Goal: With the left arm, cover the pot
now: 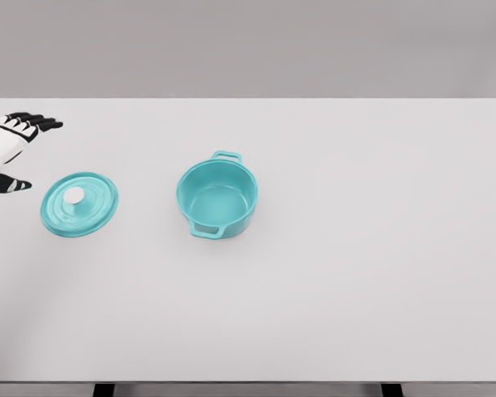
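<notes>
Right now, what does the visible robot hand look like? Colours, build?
Only the left hand shows, at the picture's left edge: a white shell over the palm and back, black fingers with pale bands at the joints, and a black thumb with a pale band. No cables or markings can be made out. The right arm is out of view.

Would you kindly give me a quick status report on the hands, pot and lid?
Left hand open, empty, beside the lid. Right hand out of view. Pot uncovered, upright on the table. Nothing between lid and pot.
</notes>
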Tool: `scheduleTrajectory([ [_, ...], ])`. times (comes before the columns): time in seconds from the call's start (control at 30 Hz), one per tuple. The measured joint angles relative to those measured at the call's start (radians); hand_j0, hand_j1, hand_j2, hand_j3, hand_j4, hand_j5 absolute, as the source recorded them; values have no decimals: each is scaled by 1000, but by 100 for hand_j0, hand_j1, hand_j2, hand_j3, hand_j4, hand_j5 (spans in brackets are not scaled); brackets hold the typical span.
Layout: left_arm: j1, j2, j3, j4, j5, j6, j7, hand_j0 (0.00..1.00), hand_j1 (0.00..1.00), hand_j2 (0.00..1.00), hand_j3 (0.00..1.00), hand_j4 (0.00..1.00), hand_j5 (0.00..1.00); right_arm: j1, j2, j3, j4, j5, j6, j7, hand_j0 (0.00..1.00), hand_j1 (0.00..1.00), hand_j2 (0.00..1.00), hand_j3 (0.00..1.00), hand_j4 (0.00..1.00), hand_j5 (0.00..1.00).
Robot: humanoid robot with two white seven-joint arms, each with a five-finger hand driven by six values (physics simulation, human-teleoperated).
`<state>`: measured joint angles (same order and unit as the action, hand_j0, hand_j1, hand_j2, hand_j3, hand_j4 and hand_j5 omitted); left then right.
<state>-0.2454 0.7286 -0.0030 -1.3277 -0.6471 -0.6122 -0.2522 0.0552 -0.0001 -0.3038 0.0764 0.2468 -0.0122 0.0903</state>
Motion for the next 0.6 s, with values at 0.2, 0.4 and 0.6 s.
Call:
scheduleTrajectory([
  [0.2, -11, 1, -2, 2, 6, 0, -1, 100, 100, 100, 100, 100, 100, 0, 0, 0, 0, 0, 0, 0, 100, 100, 100, 100, 100, 100],
  [0.4, -55, 29, -7, 1, 36, -1, -267, 100, 100, 100, 100, 100, 100, 0, 0, 0, 0, 0, 0, 0, 100, 100, 100, 100, 100, 100],
  [0.6, -149, 95, -90, 1, 149, 0, -347, 75, 75, 75, 75, 75, 75, 0, 0, 0, 0, 0, 0, 0, 100, 100, 100, 100, 100, 100],
])
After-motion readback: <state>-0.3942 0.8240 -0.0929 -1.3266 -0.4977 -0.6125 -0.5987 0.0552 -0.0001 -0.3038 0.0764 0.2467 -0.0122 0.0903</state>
